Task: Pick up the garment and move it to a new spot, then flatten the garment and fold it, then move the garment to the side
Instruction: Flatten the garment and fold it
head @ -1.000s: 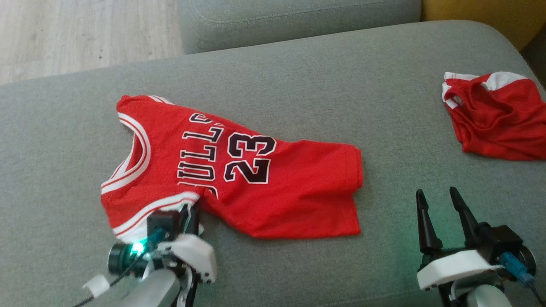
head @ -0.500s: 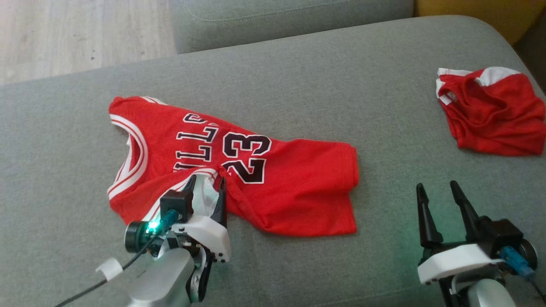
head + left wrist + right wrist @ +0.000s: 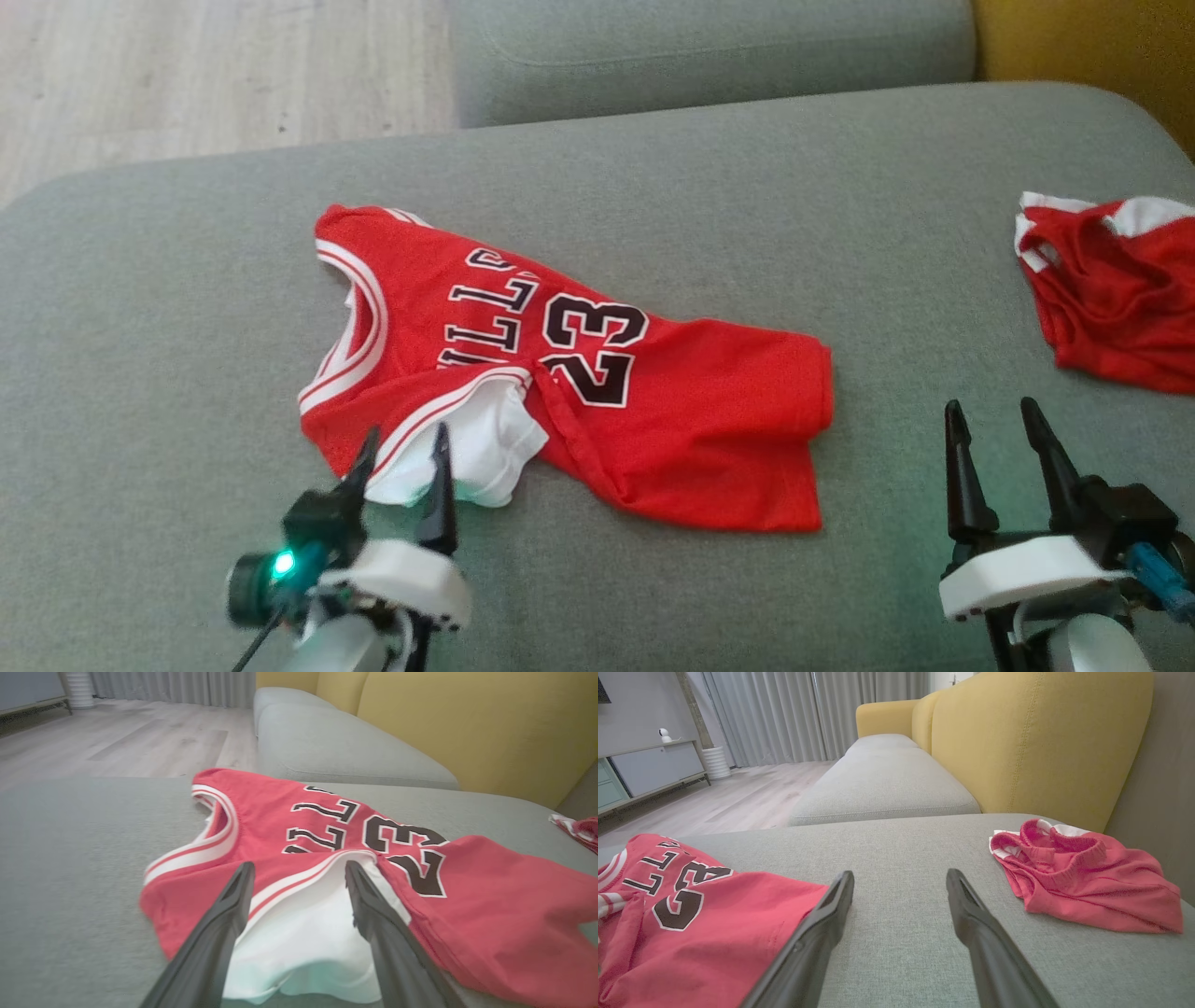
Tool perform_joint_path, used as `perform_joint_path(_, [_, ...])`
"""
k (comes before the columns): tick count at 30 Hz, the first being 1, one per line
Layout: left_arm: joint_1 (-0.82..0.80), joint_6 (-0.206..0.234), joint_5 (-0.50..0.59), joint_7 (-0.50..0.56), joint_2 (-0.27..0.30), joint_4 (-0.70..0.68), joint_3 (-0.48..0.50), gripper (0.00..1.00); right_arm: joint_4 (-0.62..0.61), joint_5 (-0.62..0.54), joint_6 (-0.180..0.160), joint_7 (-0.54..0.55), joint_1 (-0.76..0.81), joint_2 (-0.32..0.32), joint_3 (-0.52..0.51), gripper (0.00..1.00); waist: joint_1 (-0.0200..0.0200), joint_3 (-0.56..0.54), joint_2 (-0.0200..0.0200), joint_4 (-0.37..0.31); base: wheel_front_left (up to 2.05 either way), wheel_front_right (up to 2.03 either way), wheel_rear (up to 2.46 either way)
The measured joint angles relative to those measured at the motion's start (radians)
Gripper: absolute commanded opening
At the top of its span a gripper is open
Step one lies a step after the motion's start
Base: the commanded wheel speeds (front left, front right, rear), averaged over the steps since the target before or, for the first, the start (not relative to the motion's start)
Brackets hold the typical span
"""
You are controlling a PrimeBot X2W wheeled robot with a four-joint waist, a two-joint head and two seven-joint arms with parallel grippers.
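Between the spread fingers of the left gripper (image 3: 405, 431) lies the near edge of the red jersey (image 3: 691, 411), where a flap is turned over to show its white inner side (image 3: 303, 933). The jaws stand wide and hold nothing. Their tips sit over the white patch and the striped armhole trim, and I cannot tell whether they touch the cloth. Beyond the tips the jersey stretches across the grey sofa cushion (image 3: 653, 187), its black "23" and lettering facing up. The white-trimmed neckline lies to the left of the fingers and the hem far to their right. A rumpled ridge runs from the flap toward the hem. The right gripper (image 3: 990, 406) also has its jaws wide and empty, over bare cushion. The jersey's hem lies to their left, and a second red garment (image 3: 1111, 308), crumpled, lies ahead and to their right, well apart from the jersey.
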Motion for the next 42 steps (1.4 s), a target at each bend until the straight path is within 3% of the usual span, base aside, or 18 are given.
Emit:
perform_joint_path(9, [0.201, 0.064, 0.005, 0.000, 0.077, -0.189, 0.069, 1.00, 0.004, 0.001, 0.000, 0.001, 0.010, 0.000, -0.002, 1.00, -0.0001, -0.048, 0.0000, 0.036, 0.00, 0.00, 0.00])
perform_joint_path(23, [0.235, 0.061, -0.008, 0.019, 0.052, -0.157, 0.046, 1.00, 0.010, 0.010, 0.000, 0.001, 0.035, 0.000, 0.025, 1.00, 0.0000, -0.064, 0.0000, 0.019, 0.00, 0.00, 0.00])
perform_joint_path(31, [0.228, 0.013, -0.030, 0.037, 0.037, -0.051, 0.041, 1.00, 0.003, 0.010, 0.000, 0.006, 0.036, 0.000, 0.024, 1.00, 0.0000, -0.062, 0.0000, 0.002, 0.00, 0.00, 0.00])
perform_joint_path(42, [0.038, -0.093, -0.090, 0.081, -0.056, 0.198, 0.040, 1.00, -0.017, 0.002, 0.000, 0.017, 0.030, 0.000, 0.037, 1.00, 0.0001, -0.006, 0.0000, -0.043, 0.00, 0.00, 0.00])
